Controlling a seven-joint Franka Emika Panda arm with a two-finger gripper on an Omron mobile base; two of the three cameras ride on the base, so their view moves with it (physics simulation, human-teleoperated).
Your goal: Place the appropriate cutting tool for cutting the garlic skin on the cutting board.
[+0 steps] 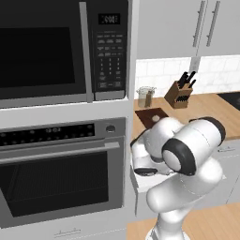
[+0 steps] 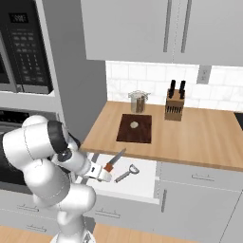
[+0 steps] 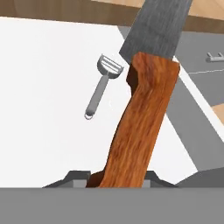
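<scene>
my end effector (image 2: 105, 173) is clamped on the knife (image 3: 140, 127) at the butt of its orange-red handle, with the blade pointing away from me and up toward the counter edge. in the hand view the handle rises from between my fingertips (image 3: 76, 179) and the blade runs out of the top of the frame. i hold it over the open drawer (image 2: 137, 182), whose white floor lies below.

just beside the knife, on the drawer floor, lies the grey peeler (image 2: 126, 173) — round head toward the counter, not touching the blade as far as i can tell.

beyond the drawer front is the counter (image 2: 199, 137), and on it the board (image 2: 142, 135), well apart from me, with the garlic (image 2: 134, 125) sitting near its middle. behind the board stand a glass jar (image 2: 138, 101) and the knife block (image 2: 174, 106).

the step in hand, i judge, is lifting clear and carrying over. my grip is far back on the handle, so the blade may swing — i should rise straight first, get the tip above the counter lip, then move slowly forward. i'd set the knife down flat on a bare part of the board, beside the garlic rather than on it.
</scene>
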